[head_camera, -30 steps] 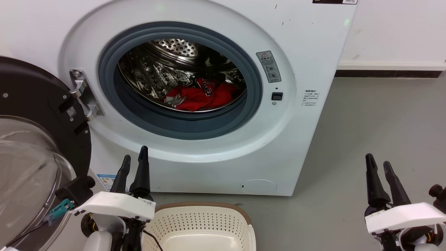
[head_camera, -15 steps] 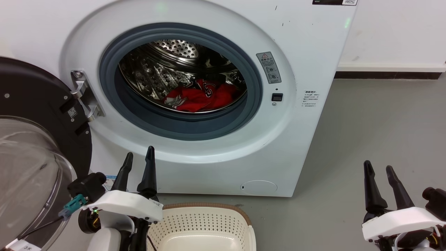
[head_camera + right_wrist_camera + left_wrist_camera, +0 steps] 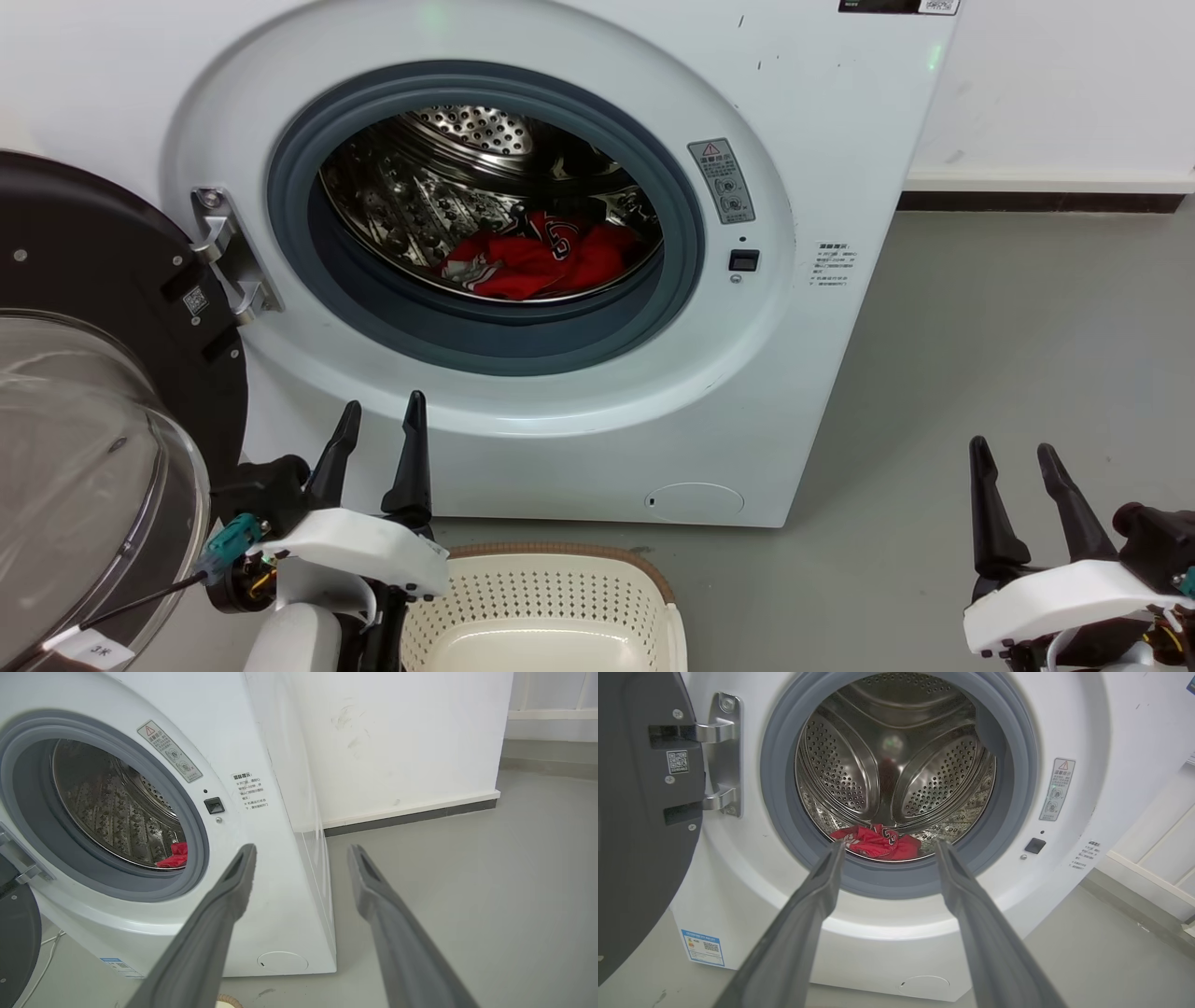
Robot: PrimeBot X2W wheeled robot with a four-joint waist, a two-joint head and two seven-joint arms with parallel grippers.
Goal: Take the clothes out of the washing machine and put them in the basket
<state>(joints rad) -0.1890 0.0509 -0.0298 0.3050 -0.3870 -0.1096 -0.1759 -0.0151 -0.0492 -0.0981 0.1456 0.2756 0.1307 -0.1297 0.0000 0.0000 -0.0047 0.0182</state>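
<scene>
Grey floor (image 3: 980, 373) and a white wall (image 3: 1055, 84) with a dark skirting strip set the scene. In front stands the washing machine (image 3: 822, 140), big and white. Its black-framed glass door (image 3: 84, 448) is swung wide open on the left. Inside the grey rubber ring (image 3: 485, 341) sits the perforated steel drum (image 3: 420, 187).

Down at the bottom edge, the basket (image 3: 541, 597) sits on the floor just before the machine, cream with a brown rim. The clothes (image 3: 532, 261) are in the drum, a red heap low at the front. White and black lettering shows on them, too crumpled to read.

The left gripper (image 3: 384, 403) hovers below the porthole with its fingers spread and nothing between them. The right gripper (image 3: 1011, 444) is well off to the right over bare floor, also spread and empty.

Now the writing. There's a warning sticker (image 3: 721, 180) with a red triangle beside the porthole, and a black latch (image 3: 742, 260) beneath it. Next comes a small text block (image 3: 831, 264), too fine to read. A QR sticker (image 3: 195, 301) sits on the door frame and a blue label (image 3: 703, 947) low on the machine's front. A white cable tag (image 3: 98, 647) starts with a "3".
</scene>
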